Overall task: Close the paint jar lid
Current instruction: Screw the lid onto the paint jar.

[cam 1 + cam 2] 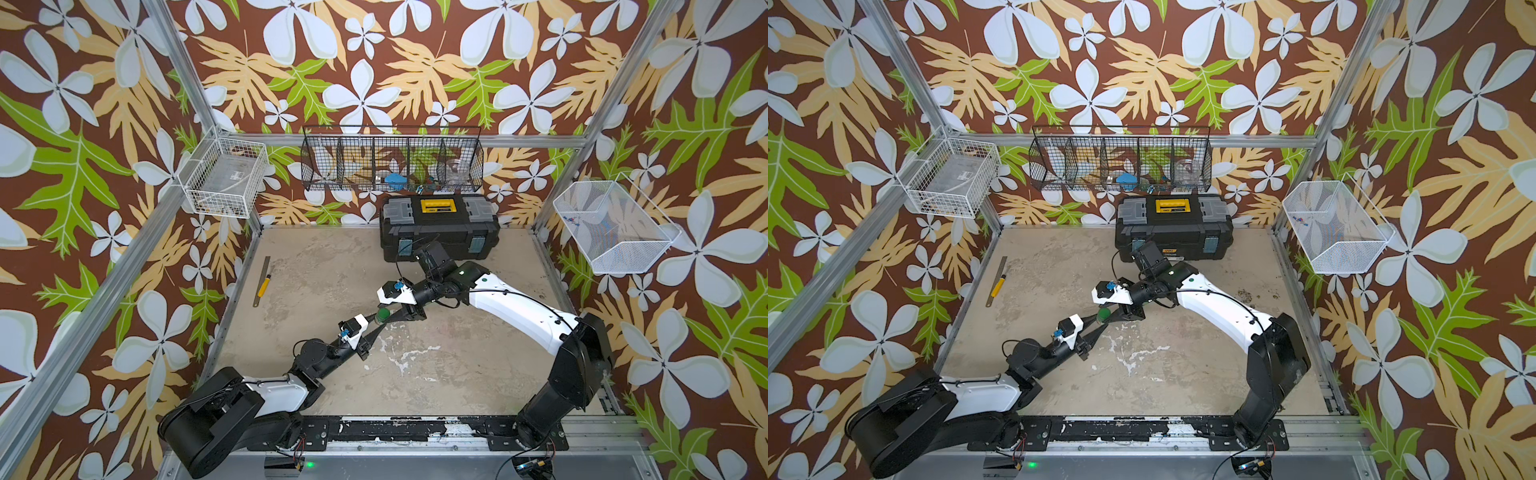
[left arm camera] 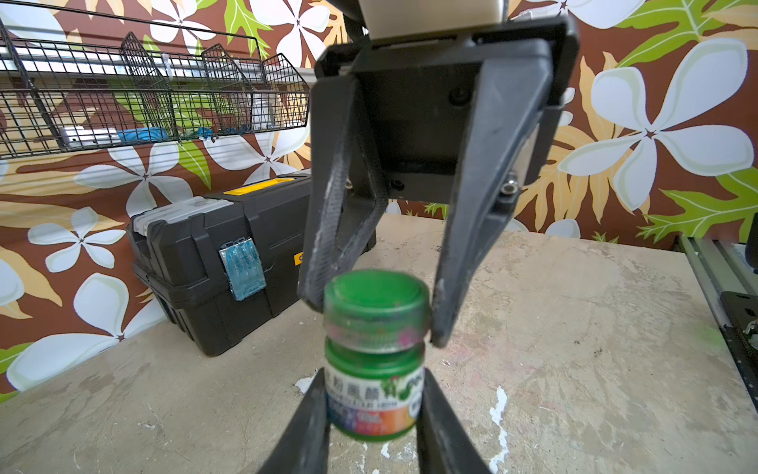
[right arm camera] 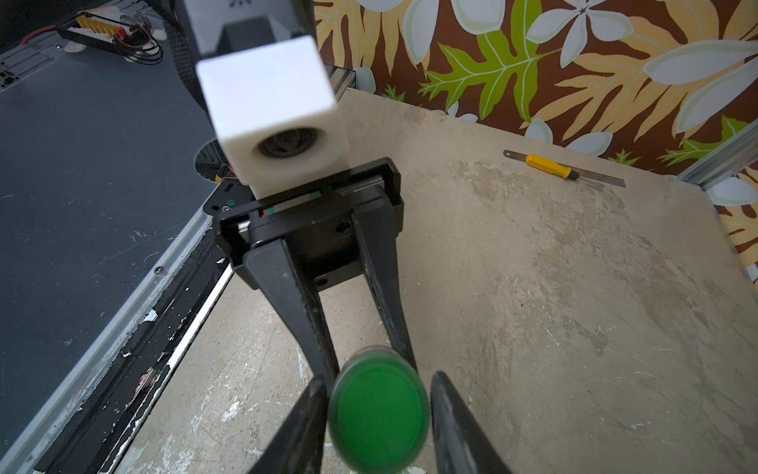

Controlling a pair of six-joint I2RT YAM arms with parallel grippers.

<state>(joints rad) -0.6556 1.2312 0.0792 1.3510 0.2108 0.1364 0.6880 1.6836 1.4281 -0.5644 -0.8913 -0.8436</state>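
The paint jar (image 2: 373, 394), a squat green pot with a colourful label, is held just above the table in my left gripper (image 2: 373, 385), which is shut on its sides. The green lid (image 2: 375, 303) sits on top of the jar. My right gripper (image 3: 379, 385) reaches in from the opposite side. Its fingers (image 2: 324, 246) flank the lid's rim and press on it. In the right wrist view the lid (image 3: 379, 418) is a blurred green disc between the tips. In both top views the jar (image 1: 382, 314) (image 1: 1104, 313) sits where the two grippers meet, mid-table.
A black toolbox (image 1: 438, 226) stands at the back of the table. A steel ruler and a yellow-handled screwdriver (image 1: 262, 281) lie near the left edge. Wire baskets hang on the back wall (image 1: 392, 164) and on both side walls (image 1: 224, 183) (image 1: 615, 226).
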